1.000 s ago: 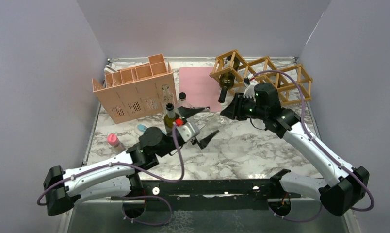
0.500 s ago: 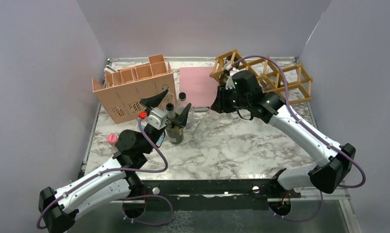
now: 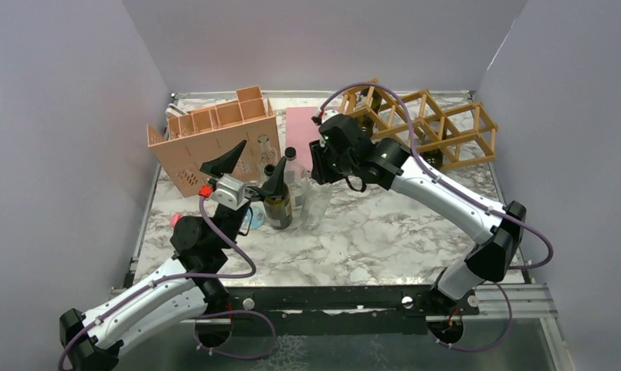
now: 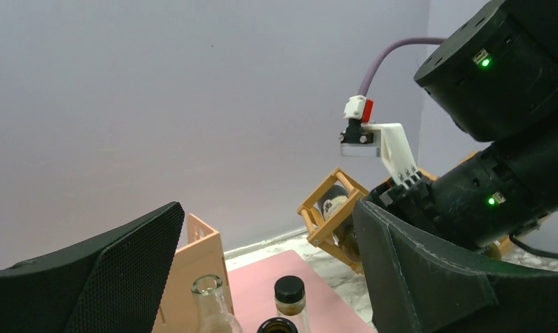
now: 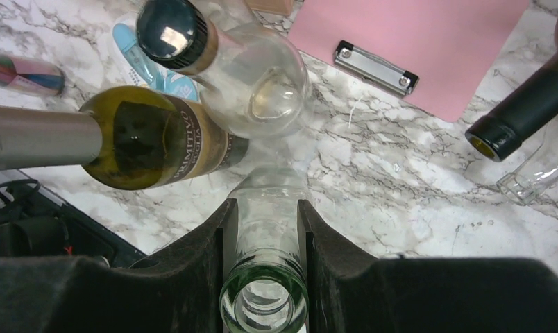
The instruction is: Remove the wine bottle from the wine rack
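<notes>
Gripping a clear wine bottle's neck with my right gripper.
Left gripper spread wide near the dark bottle.

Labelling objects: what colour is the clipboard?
The clipboard is pink with a silver clip; right wrist view shows it best.

Before me, marble table bearing: wine rack, salmon compartment box, pink clipboard, upright dark bottle.

blocked: upright bottles centre-left, wine rack back-right | free: table front-right
</notes>
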